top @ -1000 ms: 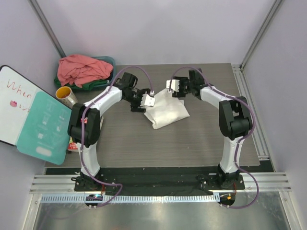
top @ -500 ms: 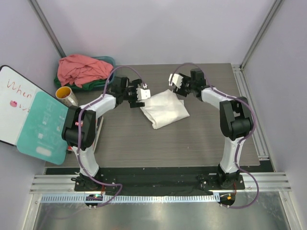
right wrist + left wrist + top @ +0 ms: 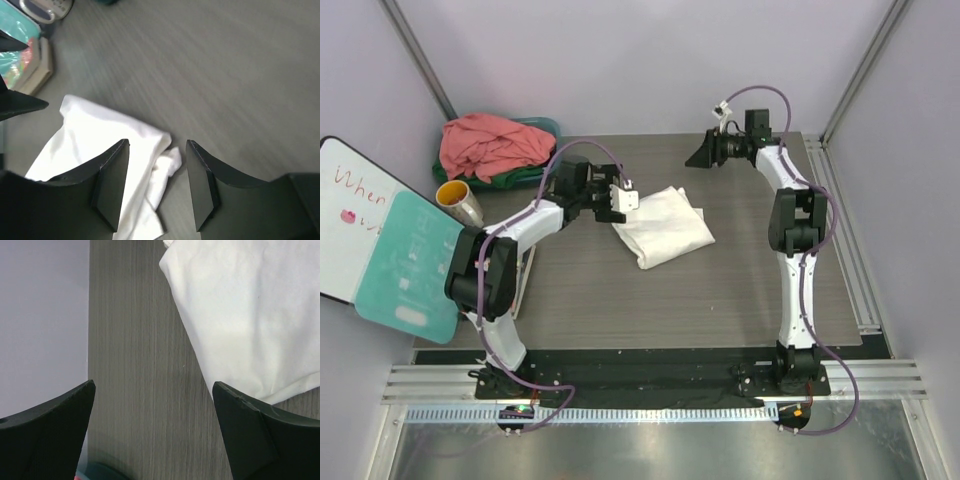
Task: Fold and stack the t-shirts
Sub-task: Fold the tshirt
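Note:
The white t-shirt [image 3: 665, 226] lies folded mid-table; in the left wrist view it [image 3: 250, 315] fills the upper right. My left gripper [image 3: 620, 200] sits at its left edge, open, with only bare table between the jaws [image 3: 154, 385]. My right gripper [image 3: 703, 155] hangs raised at the back, beyond the shirt's far corner. It is open [image 3: 157, 145], and the white t-shirt [image 3: 95, 135] shows well below it. A salmon-pink t-shirt [image 3: 490, 143] is heaped at the back left with a dark green one [image 3: 525, 178] under it.
The teal basin [image 3: 548, 128] holds the heaped shirts at the back left corner. A gold cup [image 3: 456, 199], a whiteboard [image 3: 345, 205] and a teal card [image 3: 410, 265] stand along the left edge. Metal frame posts rise at the back corners.
My left gripper opened wider and rose a little. My right arm turned its wrist and moved a little toward the back.

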`<state>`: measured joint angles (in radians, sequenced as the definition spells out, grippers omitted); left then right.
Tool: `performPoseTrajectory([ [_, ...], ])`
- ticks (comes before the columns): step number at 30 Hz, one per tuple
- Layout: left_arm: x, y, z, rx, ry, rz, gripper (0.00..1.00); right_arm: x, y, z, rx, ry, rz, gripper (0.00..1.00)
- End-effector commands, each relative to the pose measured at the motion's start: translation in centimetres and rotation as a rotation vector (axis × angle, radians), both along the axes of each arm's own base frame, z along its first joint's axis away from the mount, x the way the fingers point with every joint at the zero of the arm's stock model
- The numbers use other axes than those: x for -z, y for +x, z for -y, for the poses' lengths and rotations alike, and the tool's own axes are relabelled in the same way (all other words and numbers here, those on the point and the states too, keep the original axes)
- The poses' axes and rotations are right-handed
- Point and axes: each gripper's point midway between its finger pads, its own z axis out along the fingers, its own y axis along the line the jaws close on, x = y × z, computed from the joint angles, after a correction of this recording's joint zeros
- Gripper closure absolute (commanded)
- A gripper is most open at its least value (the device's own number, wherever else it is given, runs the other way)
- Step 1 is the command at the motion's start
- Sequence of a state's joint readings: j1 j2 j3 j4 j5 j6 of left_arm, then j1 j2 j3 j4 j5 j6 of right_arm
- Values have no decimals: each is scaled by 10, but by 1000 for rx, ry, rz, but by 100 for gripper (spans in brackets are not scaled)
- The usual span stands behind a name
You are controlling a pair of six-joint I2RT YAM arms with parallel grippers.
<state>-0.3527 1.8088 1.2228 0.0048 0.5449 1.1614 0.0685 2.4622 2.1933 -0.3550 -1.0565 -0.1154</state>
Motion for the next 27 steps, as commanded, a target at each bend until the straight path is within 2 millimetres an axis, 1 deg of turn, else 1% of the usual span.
performPoseTrajectory([
  [1,-35,-6,1,29,21,85,0,7,-32,-21,-98,146,-275,45],
  [5,-33,-15,1,47,57,91,0,12,-38,-26,-123,157,-296,47],
  [9,-31,-22,5,65,68,94,0,17,-44,-28,-129,153,-309,48],
  [11,-31,-23,7,66,71,95,0,20,-47,-29,-129,153,-324,50],
  [13,-29,-24,10,72,74,94,0,24,-50,-29,-130,149,-334,50],
  [15,-29,-25,10,72,73,90,0,23,-54,-30,-133,147,-333,50],
  [17,-28,-26,10,72,73,87,0,29,-56,-31,-130,137,-342,50],
  [23,-28,-31,9,73,69,81,0,35,-51,-31,-116,117,-320,50],
  [27,-28,-34,8,71,69,80,0,38,-52,-33,-116,111,-324,50],
])
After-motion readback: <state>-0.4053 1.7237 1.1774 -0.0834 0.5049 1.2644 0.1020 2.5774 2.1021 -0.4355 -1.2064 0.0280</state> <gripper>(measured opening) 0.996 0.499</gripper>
